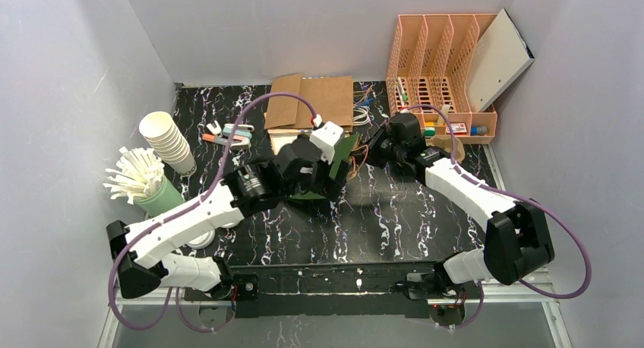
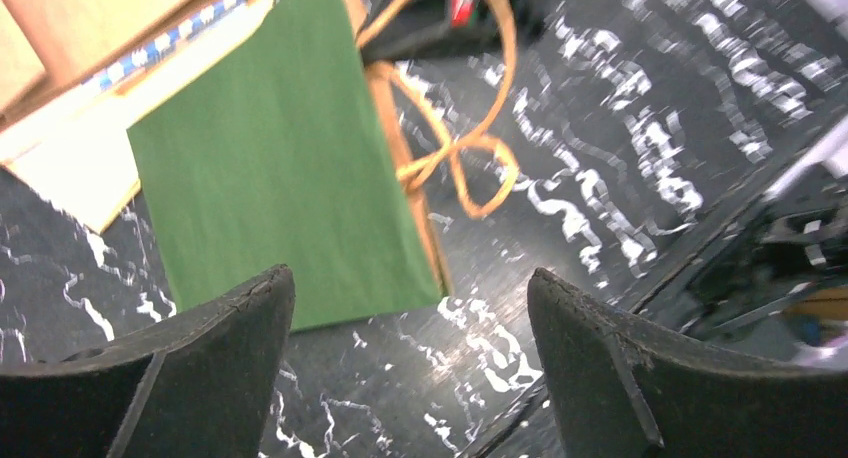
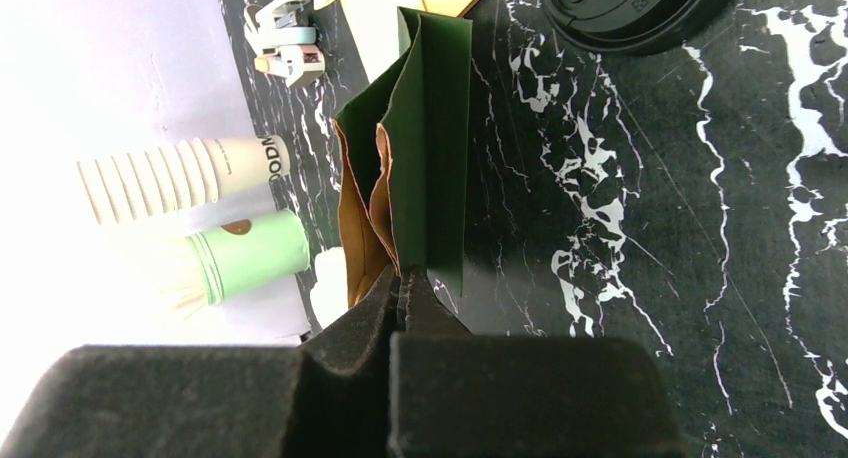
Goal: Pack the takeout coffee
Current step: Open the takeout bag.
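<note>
The step in hand looks like opening the green paper bag [image 3: 430,128] so it can take a cup; the right pincer [image 3: 405,290] is clamped on the paper at the bag's rim, and the left pincer [image 2: 410,308] hovers spread wide just beside the bag, nothing between its fingers; to do this well, I judge the left should take the opposite wall alone, clear of the twine handles [image 2: 470,148], and draw apart gently, since thin paper may tear; the bag is at mid-worktop [image 1: 395,219], between the two arms, green outside, brown within, creased along its gusset, its mouth only slightly parted.
</note>
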Controlling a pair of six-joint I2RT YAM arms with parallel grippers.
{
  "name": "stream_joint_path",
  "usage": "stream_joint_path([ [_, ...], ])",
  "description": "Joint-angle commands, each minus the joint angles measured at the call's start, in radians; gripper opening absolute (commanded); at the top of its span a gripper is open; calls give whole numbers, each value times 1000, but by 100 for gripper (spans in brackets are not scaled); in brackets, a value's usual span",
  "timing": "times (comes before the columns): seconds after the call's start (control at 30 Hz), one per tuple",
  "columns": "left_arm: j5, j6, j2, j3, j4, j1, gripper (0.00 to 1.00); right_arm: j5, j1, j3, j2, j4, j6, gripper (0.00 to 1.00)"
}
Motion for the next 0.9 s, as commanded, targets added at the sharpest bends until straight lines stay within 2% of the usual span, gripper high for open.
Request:
stream_joint_path([
  [0.0, 39, 32, -16, 142, -81, 1, 84, 12, 29, 65, -25, 3, -22, 1],
  [0.13, 41, 38, 64, 225, -88, 1, 84, 69, 60, 83, -37, -17, -44, 1],
  [0.27, 84, 44, 152, 279, -67, 1, 68, 93, 80, 90, -40, -19, -50, 1],
  [0.37, 87, 50, 191, 298, -47, 1, 61, 106, 93, 94, -42, -21, -55, 1],
  [0.63, 34, 67, 237, 302, -14, 1, 54, 122, 108, 102, -45, -25, -63, 1],
  [0.67, 30, 67, 241, 302, -11, 1, 51, 122, 110, 102, -46, -27, -64, 1],
  [0.87, -81, 46, 228, 285, -4, 1, 19, 129, 110, 92, -55, -27, -76, 1],
])
